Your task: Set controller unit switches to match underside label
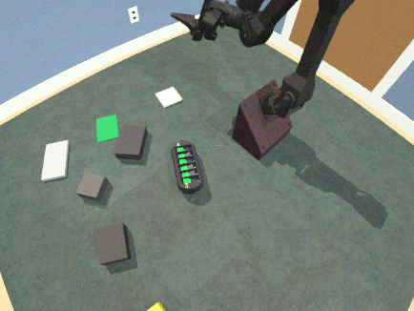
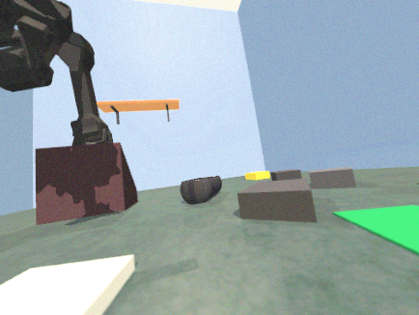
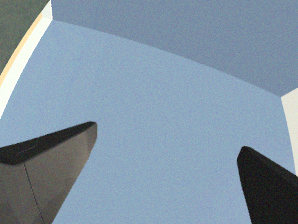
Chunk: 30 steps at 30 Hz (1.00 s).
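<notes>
Spanning most of the top view, the green tabletop (image 1: 286, 248) is carrying everything; its pale curved rim is running along the upper left and upper right of the frame. Next in size, the arm is rising from a maroon pedestal (image 1: 253, 135) right of centre and folding back toward the top edge, where the gripper (image 1: 193, 26) is hanging high, well apart from any part. In the wrist view the fingers are standing wide apart with only blue wall between them, holding nothing.

Three brown blocks are sitting left of centre, the nearest one (image 1: 130, 141) near the unit; a white slab (image 1: 55, 160) is lying at far left, a green tile (image 1: 107, 128) and a white tile (image 1: 168, 97) above them.

The controller unit (image 1: 187, 168) is lying flat on its base at frame centre, switches up, green ends showing; individual switch states are too small to read.

Judgement: the label is not yet seen, so tipping the unit is the step in hand. Gripping across its narrow width should be giving the surest hold. Open room is lying to the lower right of the unit; the brown block on its left and the pedestal on its upper right are limiting the swing.
</notes>
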Available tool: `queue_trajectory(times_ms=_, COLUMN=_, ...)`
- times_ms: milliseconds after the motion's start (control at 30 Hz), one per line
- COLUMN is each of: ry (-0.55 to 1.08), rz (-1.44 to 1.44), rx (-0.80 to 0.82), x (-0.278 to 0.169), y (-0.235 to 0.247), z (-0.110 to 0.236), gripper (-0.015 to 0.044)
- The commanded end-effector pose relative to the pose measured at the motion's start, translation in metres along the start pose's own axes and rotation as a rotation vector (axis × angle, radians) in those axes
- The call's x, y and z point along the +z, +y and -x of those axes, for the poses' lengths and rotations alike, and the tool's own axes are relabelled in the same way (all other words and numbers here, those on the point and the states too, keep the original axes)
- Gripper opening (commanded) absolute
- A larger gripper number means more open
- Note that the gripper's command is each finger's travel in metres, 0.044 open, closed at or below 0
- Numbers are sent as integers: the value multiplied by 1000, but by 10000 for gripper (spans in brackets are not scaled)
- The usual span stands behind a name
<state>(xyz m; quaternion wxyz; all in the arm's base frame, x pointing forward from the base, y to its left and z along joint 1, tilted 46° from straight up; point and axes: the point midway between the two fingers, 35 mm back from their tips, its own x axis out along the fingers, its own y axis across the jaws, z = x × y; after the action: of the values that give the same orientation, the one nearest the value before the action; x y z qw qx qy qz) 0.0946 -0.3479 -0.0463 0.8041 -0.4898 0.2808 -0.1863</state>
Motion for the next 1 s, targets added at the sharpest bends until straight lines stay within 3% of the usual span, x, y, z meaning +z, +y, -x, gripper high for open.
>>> queue_trajectory(times_ms=0, ry=0, rz=0, rx=0, x=0, y=0, z=0, gripper=374)
queue_trajectory(times_ms=200, ry=-20, rz=-80, rx=33, x=3, y=5, z=-10, gripper=216)
queue_trajectory(times_ms=333, ry=-86, rz=-523, rx=262, x=33, y=37, z=-60, gripper=111)
queue_trajectory(times_ms=467, ry=-53, rz=-901, rx=520, x=72, y=68, z=-97, gripper=6)
queue_trajectory(times_ms=733, ry=133, rz=-1304, rx=870, x=138, y=106, z=-125, gripper=0)
queue_trajectory(times_ms=967, ry=494, rz=-1608, rx=1146, x=202, y=134, z=-129, gripper=0)
